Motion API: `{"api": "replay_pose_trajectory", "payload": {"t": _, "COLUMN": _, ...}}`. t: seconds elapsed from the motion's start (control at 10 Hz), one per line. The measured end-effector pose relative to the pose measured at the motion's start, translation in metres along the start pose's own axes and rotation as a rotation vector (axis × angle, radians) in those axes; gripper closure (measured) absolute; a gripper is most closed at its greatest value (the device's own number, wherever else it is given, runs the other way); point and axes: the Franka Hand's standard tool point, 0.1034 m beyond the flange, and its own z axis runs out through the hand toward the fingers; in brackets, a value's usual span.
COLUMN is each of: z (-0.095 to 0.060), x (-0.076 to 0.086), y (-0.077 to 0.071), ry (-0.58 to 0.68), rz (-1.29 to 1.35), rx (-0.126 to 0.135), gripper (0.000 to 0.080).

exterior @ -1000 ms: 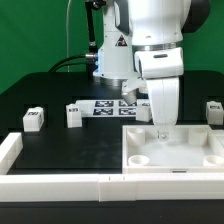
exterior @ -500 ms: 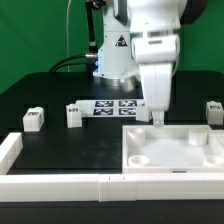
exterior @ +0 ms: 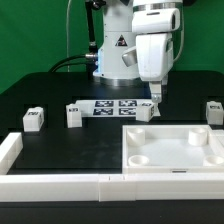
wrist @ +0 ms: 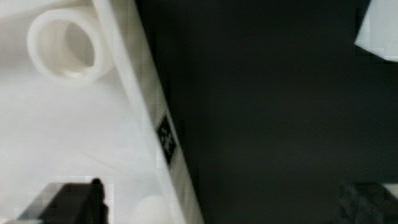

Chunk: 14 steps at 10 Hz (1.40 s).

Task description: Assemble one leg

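Observation:
Four small white tagged legs stand on the black table: one at the exterior view's left [exterior: 33, 119], one beside it [exterior: 74, 115], one just behind the panel [exterior: 146, 112], and one at the far right [exterior: 214, 110]. The large white panel [exterior: 190, 152] with round corner sockets lies at the front right. My gripper [exterior: 156, 95] is open and empty, raised over the panel's far edge, just right of and above the middle leg. In the wrist view the gripper [wrist: 217, 202] spans the panel edge [wrist: 143, 120]; a round socket [wrist: 68, 45] shows, and part of a leg at the top right corner.
The marker board [exterior: 112, 105] lies behind the legs at the robot's base. A white rail [exterior: 60, 181] runs along the table's front, with a raised end piece [exterior: 10, 150] at the left.
My gripper has risen from between the panel's far sockets and moved back toward the panel's far edge, near the middle leg. The legs and the panel have not moved.

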Motion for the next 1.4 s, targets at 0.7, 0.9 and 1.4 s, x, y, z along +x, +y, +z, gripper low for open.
{"api": "replay_pose_trajectory", "payload": {"t": 0.7, "z": 0.002, "x": -0.002, "y": -0.003, "ry": 0.019, "rz": 0.316, "rx": -0.014, "gripper": 0.0151}}
{"api": "replay_pose_trajectory", "payload": {"t": 0.9, "z": 0.004, "x": 0.002, "y": -0.016, "ry": 0.036, "rz": 0.598, "rx": -0.015, "gripper": 0.0151}}
{"api": "replay_pose_trajectory", "payload": {"t": 1.4, "z": 0.007, "x": 0.038, "y": -0.044, "ry": 0.049, "rz": 1.236, "rx": 0.024, "gripper": 0.0151}}
